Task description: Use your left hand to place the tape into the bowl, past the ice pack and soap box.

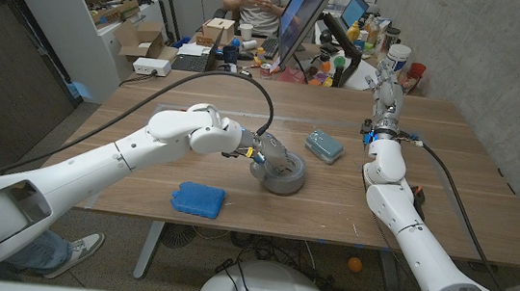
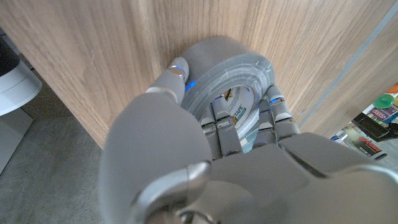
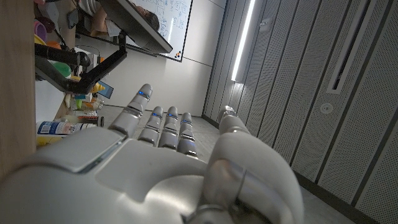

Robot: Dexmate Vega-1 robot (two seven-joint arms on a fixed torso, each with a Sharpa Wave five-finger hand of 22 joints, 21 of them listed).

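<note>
Left hand (image 1: 257,151) clamped on the tape (image 1: 285,174): fingers (image 2: 225,121) hooked through the core, thumb against the outer wall. Grey roll is at mid-desk (image 1: 139,186), whether it touches the wood can't be judged. Blue ice pack (image 1: 198,198) lies near the front edge, teal soap box (image 1: 324,146) just past the roll. Right hand (image 1: 387,87) raised over the far right of the desk, fingers straight and apart, nothing in it

"TAPE" is printed on the tape roll's (image 2: 231,74) inner label.
</note>
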